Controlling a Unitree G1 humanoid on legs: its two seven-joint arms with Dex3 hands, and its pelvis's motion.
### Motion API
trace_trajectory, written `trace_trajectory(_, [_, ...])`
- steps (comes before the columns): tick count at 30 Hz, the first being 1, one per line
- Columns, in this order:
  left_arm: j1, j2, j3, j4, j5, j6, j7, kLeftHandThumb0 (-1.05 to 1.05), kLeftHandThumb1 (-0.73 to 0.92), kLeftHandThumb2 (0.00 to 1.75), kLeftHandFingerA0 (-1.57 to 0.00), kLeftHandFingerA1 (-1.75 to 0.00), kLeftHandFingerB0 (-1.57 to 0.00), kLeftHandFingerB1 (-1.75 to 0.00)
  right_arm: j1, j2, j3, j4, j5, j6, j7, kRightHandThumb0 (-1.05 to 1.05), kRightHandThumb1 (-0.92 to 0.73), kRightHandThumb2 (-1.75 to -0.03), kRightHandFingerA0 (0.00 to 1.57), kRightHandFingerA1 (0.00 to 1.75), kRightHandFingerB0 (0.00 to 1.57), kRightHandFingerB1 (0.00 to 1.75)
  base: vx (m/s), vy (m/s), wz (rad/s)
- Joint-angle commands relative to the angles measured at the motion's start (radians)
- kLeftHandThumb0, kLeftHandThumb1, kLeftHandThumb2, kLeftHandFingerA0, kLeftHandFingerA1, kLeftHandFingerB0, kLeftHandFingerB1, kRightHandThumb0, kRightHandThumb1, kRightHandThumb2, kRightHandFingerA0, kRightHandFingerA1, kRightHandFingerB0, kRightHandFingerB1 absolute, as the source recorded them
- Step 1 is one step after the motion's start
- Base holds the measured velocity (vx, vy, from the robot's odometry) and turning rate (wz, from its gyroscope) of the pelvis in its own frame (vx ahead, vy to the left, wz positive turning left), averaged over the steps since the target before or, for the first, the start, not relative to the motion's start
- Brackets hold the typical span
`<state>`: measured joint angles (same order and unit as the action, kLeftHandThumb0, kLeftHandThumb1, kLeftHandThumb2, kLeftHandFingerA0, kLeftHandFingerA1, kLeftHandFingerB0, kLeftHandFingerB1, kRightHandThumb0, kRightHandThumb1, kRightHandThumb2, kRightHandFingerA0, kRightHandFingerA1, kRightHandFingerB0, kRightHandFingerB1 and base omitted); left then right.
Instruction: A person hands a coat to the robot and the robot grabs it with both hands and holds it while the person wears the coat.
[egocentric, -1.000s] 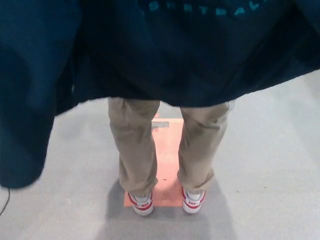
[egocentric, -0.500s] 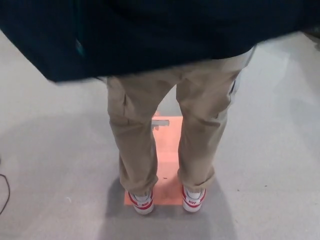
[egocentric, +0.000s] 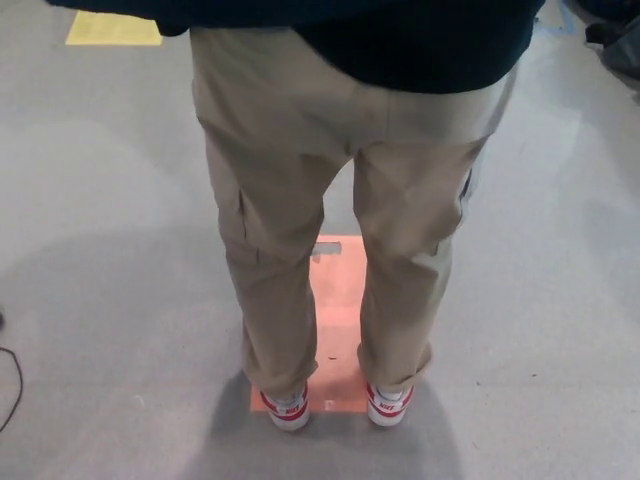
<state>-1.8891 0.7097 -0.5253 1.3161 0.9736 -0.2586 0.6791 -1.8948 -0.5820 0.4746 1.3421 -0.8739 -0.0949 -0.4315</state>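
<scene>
The dark navy coat (egocentric: 400, 40) shows only as a strip along the top edge of the head view, its hem lying over the person's waist. The person stands with their back to me, in beige trousers (egocentric: 290, 180) and white-and-red shoes (egocentric: 288, 408). Neither of my hands shows in the picture. Where the coat is held is hidden above the top edge.
The person stands on an orange floor mark (egocentric: 338, 300) on the grey floor. A yellow floor mark (egocentric: 113, 30) lies at the top left. A thin black cable (egocentric: 8, 385) curls at the left edge, and a dark object (egocentric: 620, 40) sits at the top right corner.
The coat has risen out of the picture: a second ago it hung down over most of the upper half, now only its hem shows. The person's legs have stayed in place.
</scene>
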Motion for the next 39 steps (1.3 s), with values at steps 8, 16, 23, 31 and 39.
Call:
trace_trajectory(8, [-0.003,-0.029,0.055,-0.001,-0.073,0.162,-0.177,-1.05,0.7,1.01,0.0,-0.01,0.0,0.0,-0.025,0.014,-0.042,-0.009,0.061,0.049,0.14,-1.05,-0.72,-1.03,0.0,0.0,0.0,0.0,0.0,0.0,0.0])
trace_trajectory(16, [0.029,-0.01,0.076,-0.043,-0.095,0.159,-0.15,-1.0,0.7,1.01,0.0,0.0,0.0,0.0,0.022,0.001,-0.102,-0.052,0.117,-0.036,0.066,-1.04,-0.74,-1.02,0.0,0.01,0.0,0.0,0.0,0.0,0.0])
trace_trajectory(23, [0.114,0.025,0.121,-0.143,-0.126,0.106,-0.042,-1.05,0.73,1.07,0.0,0.0,0.0,0.0,0.086,-0.023,-0.118,-0.151,0.124,-0.131,0.005,-1.05,-0.75,-1.04,0.0,0.0,0.0,0.0,0.0,0.0,0.0])
trace_trajectory(31, [0.442,0.129,0.293,-0.587,-0.188,0.101,-0.027,-1.05,0.76,1.07,0.0,0.0,0.0,0.0,0.361,-0.11,-0.232,-0.582,0.18,-0.172,-0.001,-0.94,-0.69,-0.98,0.0,0.0,0.0,0.0,0.0,0.0,0.0])
trace_trajectory(39, [0.833,0.116,0.472,-1.088,-0.222,0.147,-0.086,-1.01,0.71,1.04,0.0,-0.01,0.0,0.0,0.815,-0.095,-0.409,-1.194,0.231,-0.11,0.052,-1.03,-0.74,-1.02,0.0,0.0,0.0,0.0,0.0,0.0,0.0])
